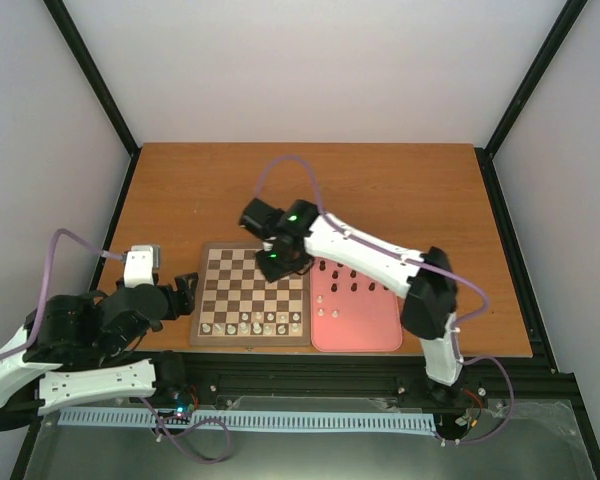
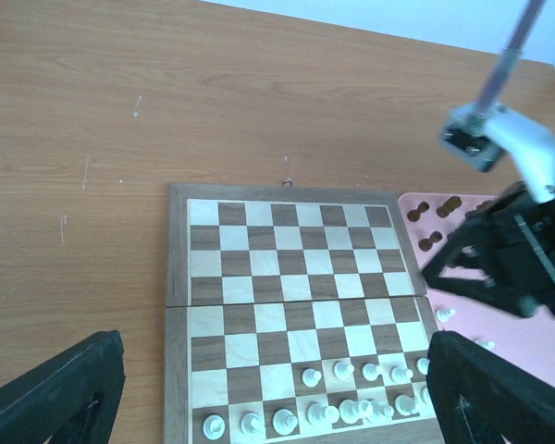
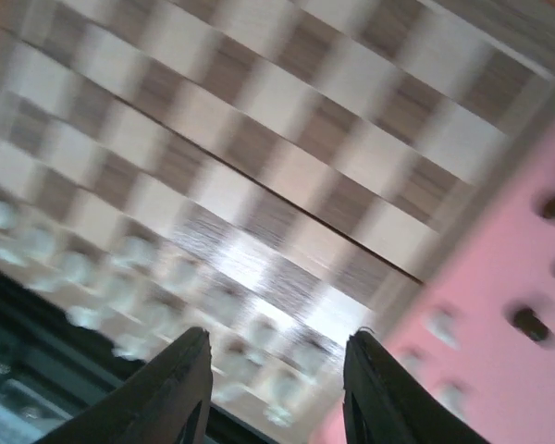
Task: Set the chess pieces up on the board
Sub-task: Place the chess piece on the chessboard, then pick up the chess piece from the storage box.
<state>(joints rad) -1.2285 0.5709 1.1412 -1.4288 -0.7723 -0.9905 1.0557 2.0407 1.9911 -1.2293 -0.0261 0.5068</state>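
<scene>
Left gripper is parked just off the board's left edge, fingers spread wide and nothing held, so it can be ignored for now. The board sits at the table's near edge, left of centre. White pieces are lined up in its two near rows. The second row looks filled only toward the right, and the far rows are bare.

Right gripper is hung over the board's right side, close to the tray. Its jaws are apart with nothing between them; that view is blurred, but the gap is plain enough. The tray lies touching or just beside the board on the right, hard to say which. Dark pieces are stood at its far end, with a few white ones nearer.

So a pickup from the tray is probably what's on. One piece at the edge of the cluster should be chosen and the gripper brought straight down over it. The jaws should be kept only as wide as needed so neighbours aren't knocked. The piece should be pinched low-ish and lifted well clear before it's carried over the set rows. It shouldn't be let go until it's stood centred on its square.
</scene>
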